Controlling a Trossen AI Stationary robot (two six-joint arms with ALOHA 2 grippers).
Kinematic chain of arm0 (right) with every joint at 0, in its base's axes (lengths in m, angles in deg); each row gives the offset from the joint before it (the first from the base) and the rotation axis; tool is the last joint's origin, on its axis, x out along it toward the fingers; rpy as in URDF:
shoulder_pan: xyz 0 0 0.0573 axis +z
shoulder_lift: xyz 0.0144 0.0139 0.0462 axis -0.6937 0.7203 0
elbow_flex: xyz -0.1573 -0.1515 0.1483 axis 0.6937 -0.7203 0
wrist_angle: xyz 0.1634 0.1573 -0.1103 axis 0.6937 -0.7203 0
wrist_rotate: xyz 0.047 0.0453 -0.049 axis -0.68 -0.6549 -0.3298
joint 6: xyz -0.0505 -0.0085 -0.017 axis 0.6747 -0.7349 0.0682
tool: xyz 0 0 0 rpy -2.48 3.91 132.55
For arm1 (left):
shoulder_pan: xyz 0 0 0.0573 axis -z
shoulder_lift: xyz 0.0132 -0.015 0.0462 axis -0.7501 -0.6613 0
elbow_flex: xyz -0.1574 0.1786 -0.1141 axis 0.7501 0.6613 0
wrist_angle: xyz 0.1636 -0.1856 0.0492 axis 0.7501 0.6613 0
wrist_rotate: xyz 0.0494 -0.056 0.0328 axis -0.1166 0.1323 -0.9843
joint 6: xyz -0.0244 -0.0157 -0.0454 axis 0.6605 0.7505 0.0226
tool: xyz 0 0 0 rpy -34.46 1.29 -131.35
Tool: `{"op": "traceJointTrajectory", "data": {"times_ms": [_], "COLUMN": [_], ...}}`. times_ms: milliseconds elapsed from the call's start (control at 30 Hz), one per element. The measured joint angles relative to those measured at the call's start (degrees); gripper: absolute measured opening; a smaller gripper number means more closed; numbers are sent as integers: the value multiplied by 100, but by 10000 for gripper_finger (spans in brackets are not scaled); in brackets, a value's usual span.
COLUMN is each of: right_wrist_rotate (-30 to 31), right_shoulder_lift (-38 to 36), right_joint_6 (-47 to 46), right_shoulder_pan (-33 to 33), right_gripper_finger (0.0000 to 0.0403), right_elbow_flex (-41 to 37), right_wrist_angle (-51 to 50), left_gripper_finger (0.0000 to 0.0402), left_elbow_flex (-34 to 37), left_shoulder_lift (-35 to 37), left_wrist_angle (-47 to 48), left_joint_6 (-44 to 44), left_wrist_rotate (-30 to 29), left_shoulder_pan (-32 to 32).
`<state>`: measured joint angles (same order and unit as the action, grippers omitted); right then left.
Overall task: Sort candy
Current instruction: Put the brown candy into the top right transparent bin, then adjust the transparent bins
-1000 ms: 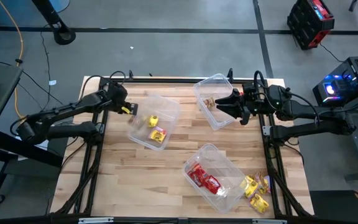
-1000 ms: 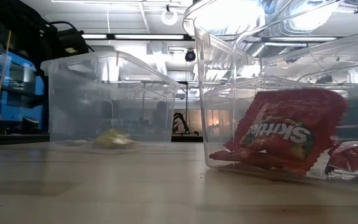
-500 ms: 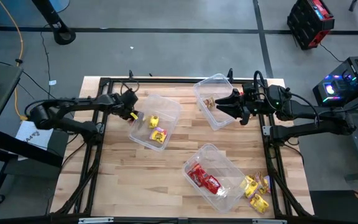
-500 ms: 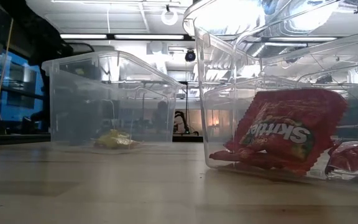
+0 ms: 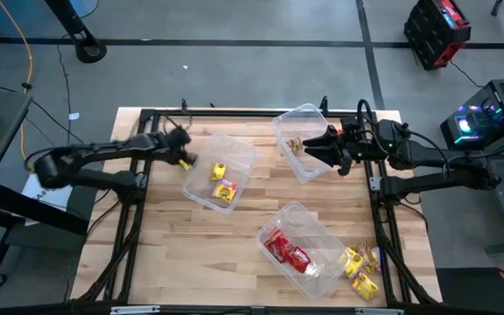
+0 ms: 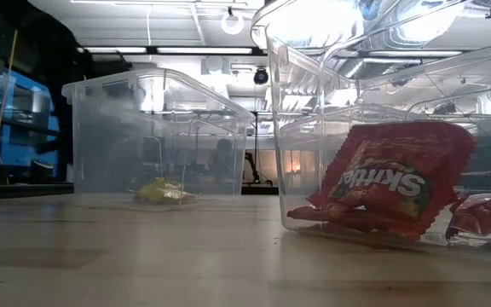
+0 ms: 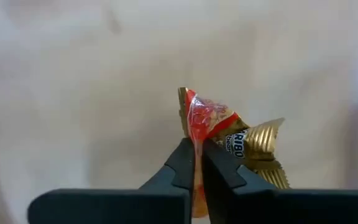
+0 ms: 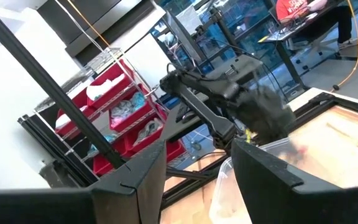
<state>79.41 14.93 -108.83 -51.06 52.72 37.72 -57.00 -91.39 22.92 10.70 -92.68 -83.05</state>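
My left gripper (image 7: 197,163) pinches a gold packet (image 7: 229,134) shut; tubs (image 5: 300,254) part-filled, yellow sweets (image 5: 360,267) remain outside.

Left gripper (image 5: 183,149) stretched low over the table's left rear, dark fingers (image 7: 185,165) pinched together on a brown-gold crinkled sweet packet (image 7: 238,140). Right gripper (image 5: 313,145) held level at right rear, fingers (image 8: 143,171) partly open.
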Motion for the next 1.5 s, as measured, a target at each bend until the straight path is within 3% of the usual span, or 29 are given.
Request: {"op": "traceJointTrajectory", "data": {"times_ms": [167,267,400,500,600,733,1000,1267,1500], "right_wrist_rotate": [-1,0,1,4,195,637,1047,1046,964], "right_shoulder_lift": [0,0,-1,-4,-4,-2,-2,-2,-27], "right_joint_6": [-33,-33,79,167,220,169,-31,-13,53], "right_shoulder_pan": [-2,-2,-2,-2,1,-2,-248,-423,-421], "right_gripper_finger": [177,177,177,177,177,177,177,177,177], "right_elbow_flex": [1,-1,-1,-1,-1,-1,-1,-1,-1], "right_wrist_angle": [69,325,878,1029,824,409,169,215,215], "left_gripper_finger": [3,2,1,1,1,0,0,23,110], "left_elbow_flex": [-40,-103,-117,-127,-294,-1042,-3803,-7006,-8285], "left_shoulder_lift": [1241,1819,2186,2003,1472,287,-2645,-4915,-5732], "left_wrist_angle": [-126,-854,-2856,-4554,-5480,-5465,-5262,-2819,-1665], "left_joint_6": [26,-145,-373,-374,-253,-263,-1039,-1970,-1985], "left_wrist_rotate": [-73,-22,159,155,159,284,965,1000,1041], "left_shoulder_pan": [-149,-141,92,349,701,1283,1869,1825,1785]}}
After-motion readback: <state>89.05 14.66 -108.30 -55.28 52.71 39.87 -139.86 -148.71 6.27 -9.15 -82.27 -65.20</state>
